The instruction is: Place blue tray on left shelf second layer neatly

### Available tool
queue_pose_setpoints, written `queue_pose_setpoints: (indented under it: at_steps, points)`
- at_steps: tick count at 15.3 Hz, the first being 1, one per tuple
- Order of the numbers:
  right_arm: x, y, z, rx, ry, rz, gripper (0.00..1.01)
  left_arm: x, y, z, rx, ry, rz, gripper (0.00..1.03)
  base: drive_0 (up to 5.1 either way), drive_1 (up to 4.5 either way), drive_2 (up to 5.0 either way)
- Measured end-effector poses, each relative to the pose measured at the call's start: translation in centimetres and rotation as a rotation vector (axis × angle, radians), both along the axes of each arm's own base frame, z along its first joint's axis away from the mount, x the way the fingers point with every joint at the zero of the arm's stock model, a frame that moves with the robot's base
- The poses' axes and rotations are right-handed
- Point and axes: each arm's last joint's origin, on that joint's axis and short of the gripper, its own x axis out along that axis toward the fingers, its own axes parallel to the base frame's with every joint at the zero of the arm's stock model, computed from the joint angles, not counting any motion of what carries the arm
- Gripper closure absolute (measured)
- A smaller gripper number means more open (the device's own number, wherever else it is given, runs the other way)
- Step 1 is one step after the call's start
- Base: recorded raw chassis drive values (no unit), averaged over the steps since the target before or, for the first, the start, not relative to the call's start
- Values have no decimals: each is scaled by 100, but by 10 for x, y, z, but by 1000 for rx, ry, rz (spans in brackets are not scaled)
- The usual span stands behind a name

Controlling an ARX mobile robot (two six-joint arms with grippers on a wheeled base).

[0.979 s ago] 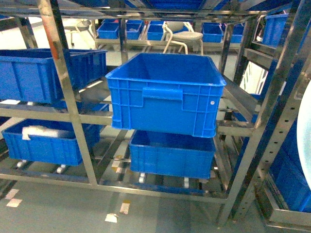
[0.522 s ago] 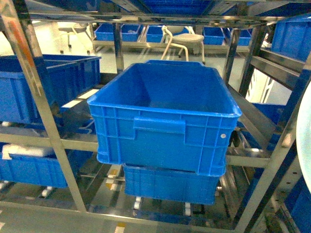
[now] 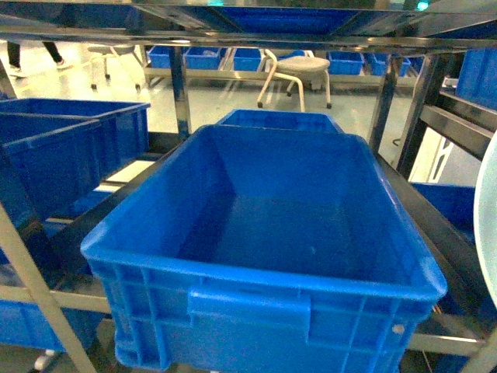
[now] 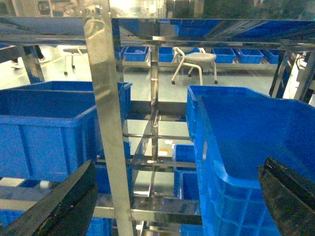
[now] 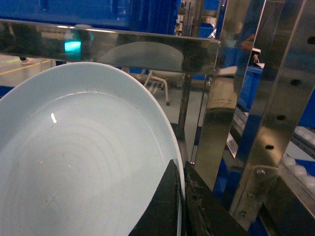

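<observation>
Over at the left edge of the rack a dark-blue crate (image 3: pixel 46 155) sits on a steel tier behind a shiny upright post (image 4: pixel 106 123), and this bay, the left shelf second layer (image 4: pixel 147 162), shows bare flat bars and rails just right of that post in the left wrist view. The left gripper (image 4: pixel 172 196) hangs in front of it with its two black fingers (image 4: pixel 64 201) spread wide apart, one at each lower corner of that view, holding and touching nothing. In the middle stands a big ribbed blue crate (image 3: pixel 264 256), open and with nothing in it that I can see, its long side running away from the robot; a white stool (image 3: pixel 299 70) stands on the floor beyond the rack. Far to the right, the blue tray (image 5: pixel 83 162) is carried by the right gripper (image 5: pixel 179 206), whose dark fingers are pinched shut on the tray's rim at its near edge, with the dish tipped up rather than lying flat; in the head view only a pale sliver of it (image 3: pixel 488 225) shows at the right border. So the tray lies well to the right of the bare bars it seems meant for, with the big crate between them, and I judge the right arm must swing it leftward and level it before it can sit neatly.
</observation>
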Motion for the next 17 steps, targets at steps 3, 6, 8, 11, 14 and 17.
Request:
queue_pose_setpoints:
  at_steps: [3, 6, 8, 11, 14, 17]
  points:
    - [0, 0, 0, 0, -1, 0, 99, 0, 0, 0, 0, -4, -1, 5, 0, 0, 0]
    - [0, 0, 0, 0, -1, -1, 99, 0, 0, 0, 0, 2, -2, 5, -473, 383, 43]
    - [0, 0, 0, 0, -1, -1, 99, 0, 0, 0, 0, 3, -1, 5, -453, 405, 58]
    - [0, 0, 0, 0, -2, -1, 99, 0, 0, 0, 0, 3, -1, 5, -457, 400, 52]
    - [0, 0, 0, -1, 1, 5, 99, 0, 0, -1, 0, 9, 6, 5, -153, 132, 16]
    - [0, 0, 0, -1, 2, 3, 99, 0, 0, 0, 0, -1, -1, 5, 0, 0, 0]
